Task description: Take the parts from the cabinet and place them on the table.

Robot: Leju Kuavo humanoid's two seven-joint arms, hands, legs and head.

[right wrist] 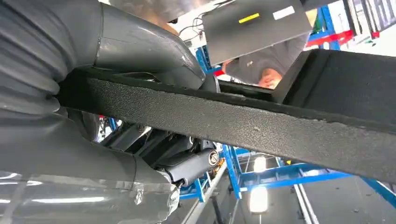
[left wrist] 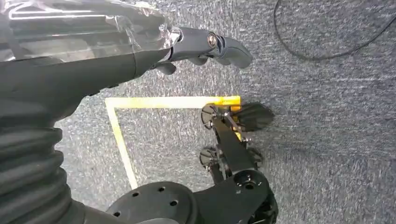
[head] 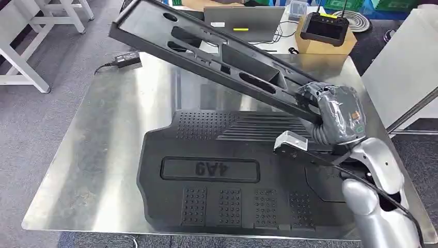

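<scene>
Gripping a tilted black tray part [head: 206, 51], right hand [head: 330, 111] holds it above the table [head: 103, 129].

At the lower centre of my head view, the flat black moulded part [head: 227, 175] on the table carries raised characters "4A9", seen upside down.
</scene>
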